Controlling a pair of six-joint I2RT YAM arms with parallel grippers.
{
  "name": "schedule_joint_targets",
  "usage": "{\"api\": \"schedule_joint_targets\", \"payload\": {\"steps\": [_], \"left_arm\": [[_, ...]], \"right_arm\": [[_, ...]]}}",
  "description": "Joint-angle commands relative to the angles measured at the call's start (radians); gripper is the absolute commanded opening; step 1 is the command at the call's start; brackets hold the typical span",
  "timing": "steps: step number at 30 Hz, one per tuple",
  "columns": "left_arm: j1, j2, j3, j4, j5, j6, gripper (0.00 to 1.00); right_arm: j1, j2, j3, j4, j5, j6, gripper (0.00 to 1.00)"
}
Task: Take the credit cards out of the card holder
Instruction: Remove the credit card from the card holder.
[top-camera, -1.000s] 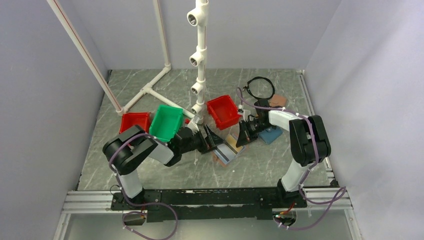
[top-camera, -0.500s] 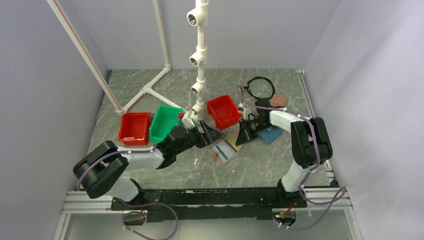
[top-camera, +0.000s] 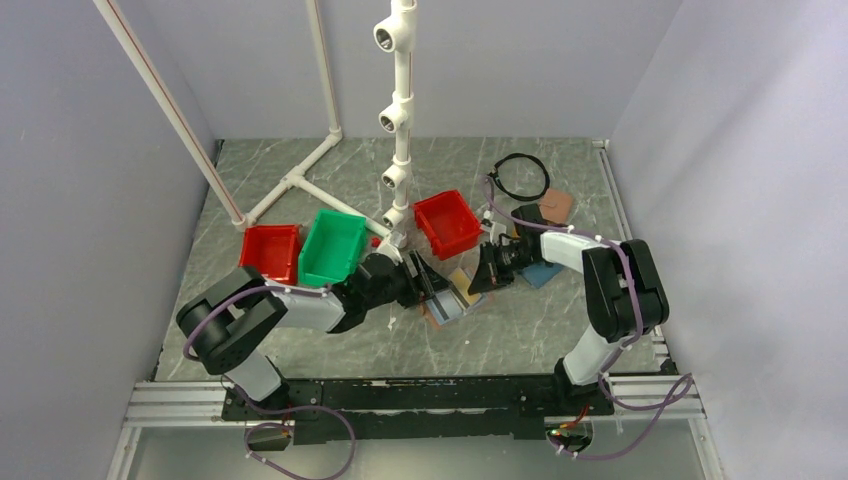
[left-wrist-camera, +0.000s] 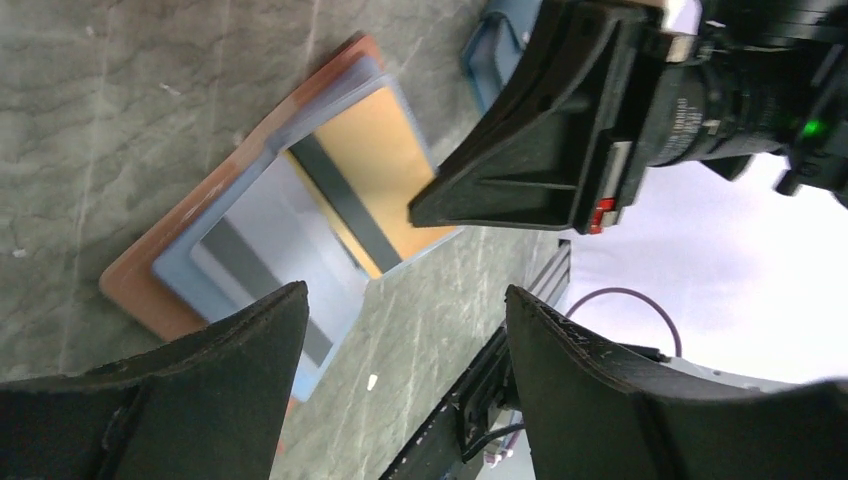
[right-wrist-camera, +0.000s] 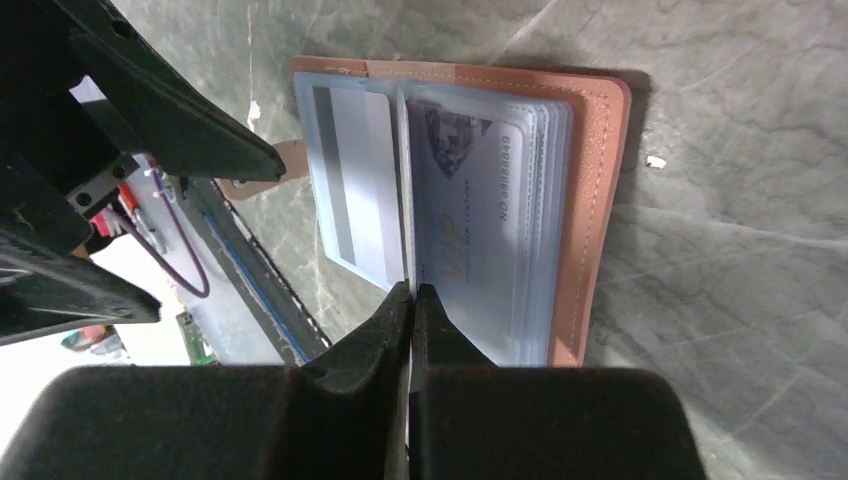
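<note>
The card holder (top-camera: 445, 308) lies open on the table, pinkish-tan leather (right-wrist-camera: 600, 190) with clear bluish sleeves. In the left wrist view a gold-tan card (left-wrist-camera: 385, 165) and a grey-white card (left-wrist-camera: 265, 235) sit in its sleeves. The right wrist view shows a grey-white striped card (right-wrist-camera: 355, 195) and a card marked VIP (right-wrist-camera: 470, 215). My right gripper (right-wrist-camera: 412, 292) is shut on the edge of a sleeve leaf at the holder's middle. My left gripper (left-wrist-camera: 405, 400) is open and empty, just left of the holder (left-wrist-camera: 135, 290). No dark card shows.
A red bin (top-camera: 447, 222) stands just behind the holder. A green bin (top-camera: 332, 245) and another red bin (top-camera: 270, 248) stand to the left. A white pipe frame (top-camera: 400, 120) rises behind. A teal-blue wallet (top-camera: 543, 271), a brown wallet (top-camera: 556, 205) and a black cable ring (top-camera: 520, 175) lie at the right.
My left arm swung its elbow out left and partly back, while its gripper stayed by the holder's left side. My right gripper shifted slightly toward the holder.
</note>
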Motion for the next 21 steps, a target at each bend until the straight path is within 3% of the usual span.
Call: {"api": "schedule_joint_targets", "payload": {"steps": [1,10,21], "left_arm": [[-0.023,0.024,0.056,-0.159,-0.077,-0.047,0.76],[-0.05,0.027,0.089,-0.294,-0.121,-0.085,0.74],[-0.051,0.042,0.082,-0.287,-0.156,-0.082,0.65]], "right_arm": [[-0.003,-0.054,0.006,0.05,0.086,0.019,0.05],[-0.002,-0.098,0.03,0.025,0.129,-0.032,0.27],[0.002,-0.24,0.05,0.027,0.206,-0.113,0.28]]}}
